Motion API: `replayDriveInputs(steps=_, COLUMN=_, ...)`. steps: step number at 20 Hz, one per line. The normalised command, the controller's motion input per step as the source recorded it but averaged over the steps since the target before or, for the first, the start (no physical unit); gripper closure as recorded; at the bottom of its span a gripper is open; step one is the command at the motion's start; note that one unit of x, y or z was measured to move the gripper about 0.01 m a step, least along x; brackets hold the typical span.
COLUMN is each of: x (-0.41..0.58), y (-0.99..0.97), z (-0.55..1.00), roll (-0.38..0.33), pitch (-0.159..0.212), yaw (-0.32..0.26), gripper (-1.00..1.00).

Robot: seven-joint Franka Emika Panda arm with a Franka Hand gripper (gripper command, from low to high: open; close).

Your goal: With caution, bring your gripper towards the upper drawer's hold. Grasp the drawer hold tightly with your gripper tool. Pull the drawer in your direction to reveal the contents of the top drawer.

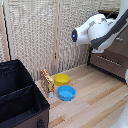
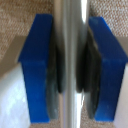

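Two blue fingers (image 2: 37,65) clamp the silver handle (image 2: 69,60) in the wrist view, so the claw (image 2: 70,67) is closed on the bar, pads touching both sides. Exterior view, left to right: black bin (image 1: 20,95), snack box (image 1: 47,82), yellow bowl (image 1: 62,79), blue bowl (image 1: 66,93) on the wood floor, then the white arm (image 1: 97,31) up at the dresser's top drawer (image 1: 120,45) on the exterior view's right. Grasp step looks done. Next: straight pull outward, grip kept tight so the bar doesn't slip.
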Motion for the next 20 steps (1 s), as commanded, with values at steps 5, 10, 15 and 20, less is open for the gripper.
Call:
replayDriveInputs(steps=5, x=0.017, y=0.87, z=-0.22, roll=0.071, pitch=0.0, yaw=-0.021, gripper=1.0)
replayDriveInputs(steps=10, x=0.086, y=0.08, z=0.03, roll=0.0, pitch=0.0, yaw=-0.001, gripper=-1.0)
replayDriveInputs(steps=15, x=0.037, y=0.0, z=0.16, roll=-0.02, pitch=0.0, yaw=0.002, gripper=-1.0)
replayDriveInputs(steps=20, x=0.029, y=0.0, z=0.15, roll=-0.034, pitch=0.001, yaw=0.003, gripper=-1.0)
